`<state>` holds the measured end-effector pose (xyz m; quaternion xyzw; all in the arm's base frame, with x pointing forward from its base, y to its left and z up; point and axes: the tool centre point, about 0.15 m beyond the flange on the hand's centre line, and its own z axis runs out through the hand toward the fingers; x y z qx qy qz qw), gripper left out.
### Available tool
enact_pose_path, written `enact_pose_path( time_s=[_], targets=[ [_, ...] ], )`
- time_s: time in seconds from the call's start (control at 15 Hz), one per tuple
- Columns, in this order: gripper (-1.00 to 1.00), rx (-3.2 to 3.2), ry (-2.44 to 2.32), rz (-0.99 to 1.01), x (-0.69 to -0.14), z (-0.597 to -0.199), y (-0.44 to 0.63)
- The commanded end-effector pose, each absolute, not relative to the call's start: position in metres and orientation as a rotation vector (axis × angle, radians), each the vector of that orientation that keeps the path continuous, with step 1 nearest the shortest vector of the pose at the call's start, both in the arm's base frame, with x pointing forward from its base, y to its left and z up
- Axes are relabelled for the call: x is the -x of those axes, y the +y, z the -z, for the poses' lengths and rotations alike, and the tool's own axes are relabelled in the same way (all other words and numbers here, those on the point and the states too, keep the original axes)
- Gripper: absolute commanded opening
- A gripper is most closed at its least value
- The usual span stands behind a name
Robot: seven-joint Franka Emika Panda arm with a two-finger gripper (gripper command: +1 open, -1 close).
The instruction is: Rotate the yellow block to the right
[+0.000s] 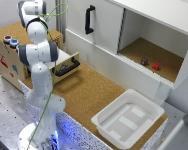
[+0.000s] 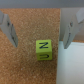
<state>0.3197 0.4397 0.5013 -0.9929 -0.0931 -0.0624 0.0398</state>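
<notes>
The yellow block lies on the cork surface in the wrist view, with a dark N on its top face and a U on its side. My gripper is open above it. The two fingers stand wide apart on either side, and nothing is between them. The block is apart from both fingers, closer to the one by the white edge. In the exterior view the arm bends over the wooden unit at the left, and it hides both the gripper and the block.
A wooden drawer stands pulled open beside the arm. A white bin sits on the cork counter at the front right. The open white cabinet holds a red object and a dark one. Small round buttons sit on the wooden unit.
</notes>
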Motion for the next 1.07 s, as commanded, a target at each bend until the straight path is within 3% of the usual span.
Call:
enact_pose_path(
  time_s=[0.0, 0.4, 1.0],
  targets=[
    [1.0, 2.878, -0.554, 0.201, -0.308, -0.51, 0.444],
    [1.0, 2.638, -1.29, -0.07, -0.321, -0.517, 0.492],
    [1.0, 2.357, -2.156, -0.225, -0.35, -0.531, 0.464]
  ],
)
